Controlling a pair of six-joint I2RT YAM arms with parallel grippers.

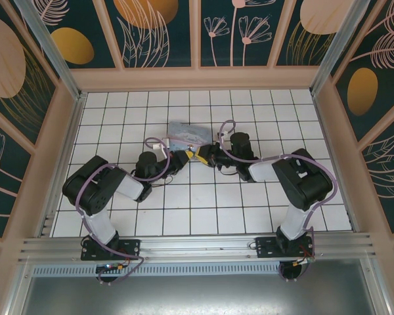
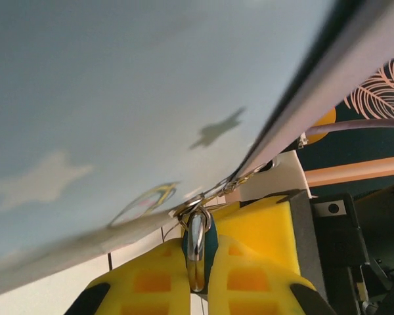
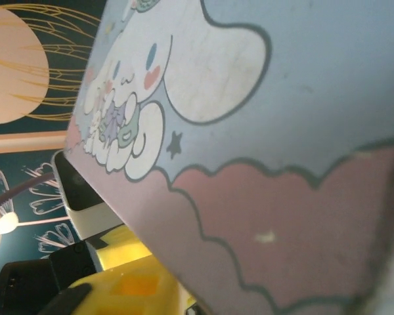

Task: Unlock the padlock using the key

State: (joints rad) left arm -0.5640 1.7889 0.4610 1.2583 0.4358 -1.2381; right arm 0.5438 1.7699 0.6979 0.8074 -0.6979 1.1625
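In the left wrist view the padlock (image 2: 197, 244), teal-bodied with a silvery shackle, is pinched between my left gripper's (image 2: 198, 266) yellow pads. Its shackle runs up into the metal hasp (image 2: 196, 211) of the pale blue tin (image 2: 138, 98). From above, my left gripper (image 1: 179, 159) and right gripper (image 1: 201, 156) meet at the near edge of that tin (image 1: 187, 135). The right wrist view has one yellow finger (image 3: 121, 289) at the bottom left; the tin (image 3: 262, 131) hides the other finger and the gap. The key is hidden.
A second yellow pad on a dark backing (image 2: 270, 224) sits just right of the padlock. Purple cables (image 1: 226, 125) loop over both wrists. The white tiled floor (image 1: 203, 210) is fenced by raised beige walls (image 1: 197, 77).
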